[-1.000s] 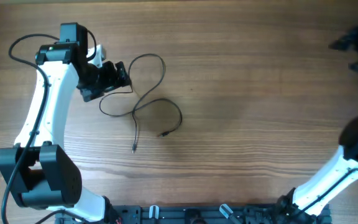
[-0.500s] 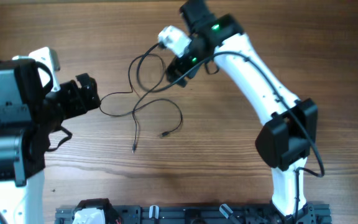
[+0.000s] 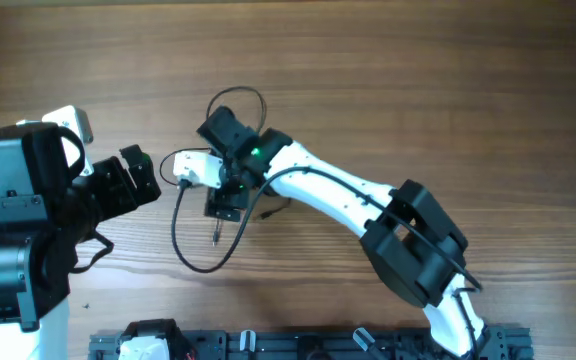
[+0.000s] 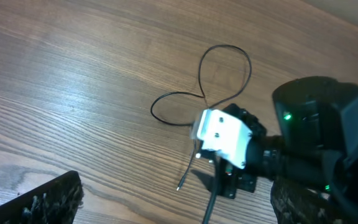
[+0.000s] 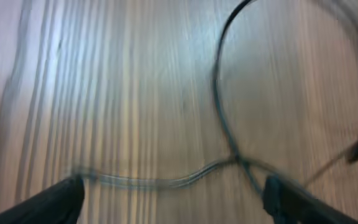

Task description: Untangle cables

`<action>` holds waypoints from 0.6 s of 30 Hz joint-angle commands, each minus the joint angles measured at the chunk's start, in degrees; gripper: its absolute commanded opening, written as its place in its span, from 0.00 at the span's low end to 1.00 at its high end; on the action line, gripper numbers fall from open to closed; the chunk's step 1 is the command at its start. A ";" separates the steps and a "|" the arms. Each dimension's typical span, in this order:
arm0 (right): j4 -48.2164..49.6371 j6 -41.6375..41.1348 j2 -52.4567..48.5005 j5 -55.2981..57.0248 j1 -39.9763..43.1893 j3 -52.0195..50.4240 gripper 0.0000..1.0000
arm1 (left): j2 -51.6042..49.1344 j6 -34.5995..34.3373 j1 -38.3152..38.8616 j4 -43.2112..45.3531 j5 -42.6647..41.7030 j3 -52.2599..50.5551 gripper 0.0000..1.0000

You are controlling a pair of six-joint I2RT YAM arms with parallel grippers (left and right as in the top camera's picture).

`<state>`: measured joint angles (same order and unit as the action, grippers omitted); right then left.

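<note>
The cable (image 3: 176,228) is a thin black cord lying in loose loops on the wooden table, with one loop at the top and one at the lower left. A plug tip (image 3: 215,238) lies near the middle. My right gripper (image 3: 223,203) is open and low over the cord's middle. In the right wrist view, which is blurred, the cord (image 5: 166,182) runs between the open fingers (image 5: 173,200). My left gripper (image 3: 138,178) is open and empty, to the left of the cord. The left wrist view shows the cord's loop (image 4: 219,47), the plug tip (image 4: 180,185) and the left gripper's spread fingers (image 4: 176,208).
The right arm (image 3: 348,200) reaches diagonally from the bottom right across the table. Its white wrist camera (image 4: 224,137) sits close in front of my left gripper. A black rail (image 3: 308,345) runs along the table's front edge.
My right arm has swung from the upper loop down onto the cord's middle. The cord has not shifted. The left arm has risen and moved sideways since a second ago.
</note>
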<state>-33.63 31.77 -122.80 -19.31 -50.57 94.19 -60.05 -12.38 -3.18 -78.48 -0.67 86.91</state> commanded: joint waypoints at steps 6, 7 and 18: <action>10.05 -61.92 -1.51 22.32 0.04 -4.87 0.79 | -0.11 -0.52 -0.48 -0.48 0.72 0.46 0.98; 10.64 -63.71 -1.53 22.36 0.04 -5.53 0.78 | -0.11 -0.52 -0.48 -0.48 0.72 0.46 0.98; 10.32 -43.63 -7.98 17.92 0.04 -6.69 0.82 | -0.11 -0.50 -0.48 -0.72 0.48 0.46 0.99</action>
<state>-21.87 -14.09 -126.85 -0.14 -50.72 88.31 -60.05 -12.38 -3.20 -79.31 -0.69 86.91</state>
